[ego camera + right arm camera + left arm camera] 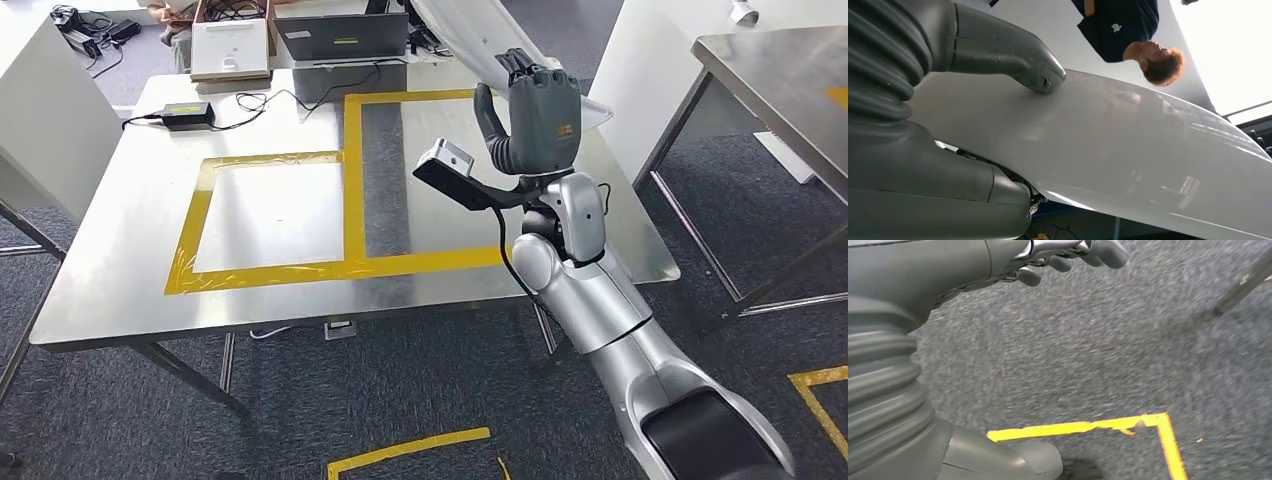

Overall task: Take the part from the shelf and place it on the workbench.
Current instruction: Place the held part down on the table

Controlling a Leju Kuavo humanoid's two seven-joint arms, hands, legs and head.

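Table [120,300]: we see steel, with yellow tape [352,180] rectangles beside the right robot hand [540,120].
Far edge: power adapter [186,113], laptop [340,40], white box [230,50].

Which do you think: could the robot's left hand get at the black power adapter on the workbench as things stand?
Probably not at once. The left hand hangs low over the carpet, holding nothing, while the power adapter lies near the far left corner of the workbench. Nothing stands around the adapter, but the arm would need raising.

We hold the part [470,45] above the workbench's [120,290] far right corner; a laptop [340,38] sits at its far edge.
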